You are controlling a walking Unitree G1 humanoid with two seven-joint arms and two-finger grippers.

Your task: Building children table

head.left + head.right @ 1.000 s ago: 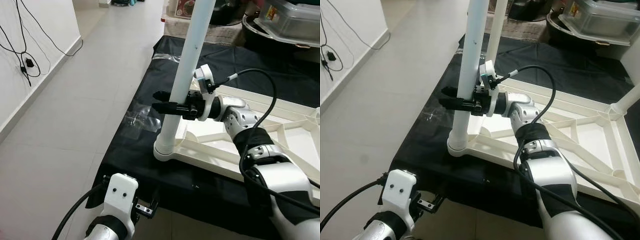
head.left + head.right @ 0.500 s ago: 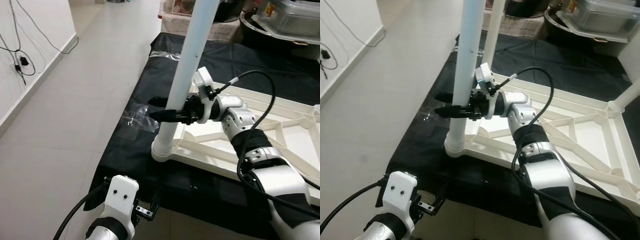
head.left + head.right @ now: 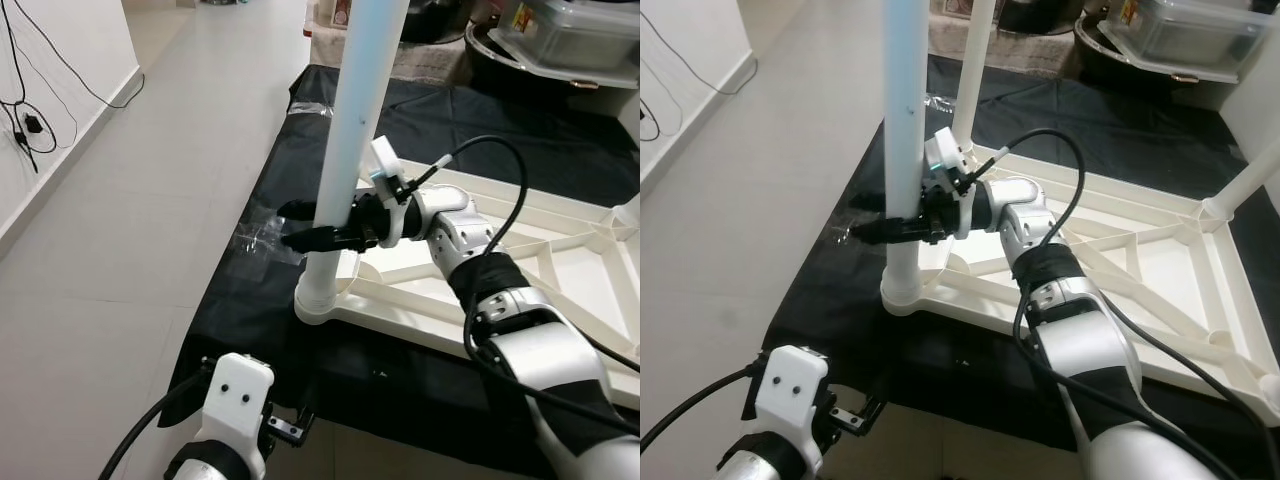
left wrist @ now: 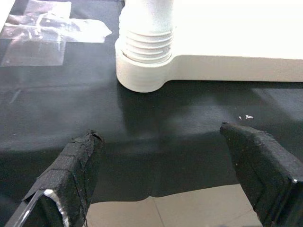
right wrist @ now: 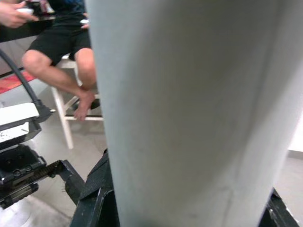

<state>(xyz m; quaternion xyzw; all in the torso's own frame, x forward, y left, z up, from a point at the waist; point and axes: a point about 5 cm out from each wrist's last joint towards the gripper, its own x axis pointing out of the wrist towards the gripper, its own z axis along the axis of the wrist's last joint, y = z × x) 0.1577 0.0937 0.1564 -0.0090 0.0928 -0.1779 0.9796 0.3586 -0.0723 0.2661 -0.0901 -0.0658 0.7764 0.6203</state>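
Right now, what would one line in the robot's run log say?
right gripper: shut on white table leg | leg: upright in corner socket of upturned tabletop | left gripper: open, low, idle

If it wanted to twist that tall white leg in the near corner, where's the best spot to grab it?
Probably low on the smooth round shaft of the table leg, just above the threaded socket, coming in sideways from the tabletop side. That is where the right gripper straddles it now; the shaft there is straight and upright.

right gripper (image 3: 300,226) | fingers clamp upright white leg (image 3: 345,150) | leg in tabletop (image 3: 560,270) corner socket
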